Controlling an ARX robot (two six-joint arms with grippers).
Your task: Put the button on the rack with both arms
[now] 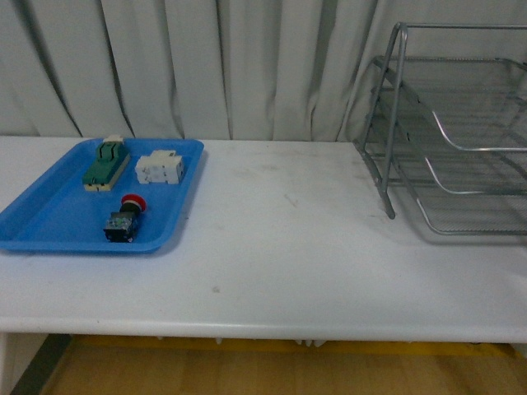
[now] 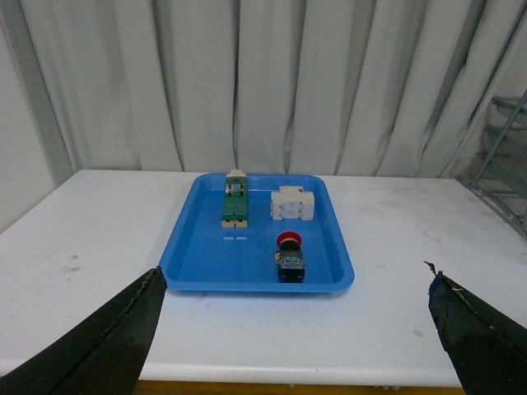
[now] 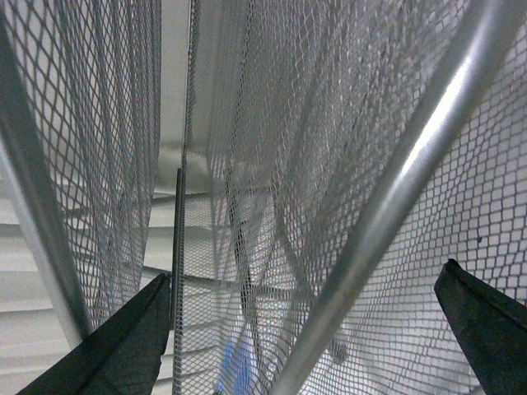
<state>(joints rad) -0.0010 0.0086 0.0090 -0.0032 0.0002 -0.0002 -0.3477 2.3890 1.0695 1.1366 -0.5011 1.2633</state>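
Observation:
The button (image 1: 124,217), red round cap on a black-and-blue body, lies in the near part of a flat blue tray (image 1: 49,216) at the table's left. In the left wrist view the button (image 2: 289,257) sits well beyond my open left gripper (image 2: 296,325), whose dark fingers (image 2: 107,341) frame the table edge with nothing between them. The silver wire-mesh rack (image 1: 461,132) of three stacked trays stands at the far right. My open right gripper (image 3: 300,329) is pressed close to the rack's mesh (image 3: 272,164), which fills its view. Neither arm shows in the front view.
A green-and-cream switch block (image 1: 105,164) and a white blocky component (image 1: 159,169) lie in the tray's far part. Bare white tabletop (image 1: 280,222) spans between tray and rack. Pale curtains (image 1: 206,58) hang behind the table.

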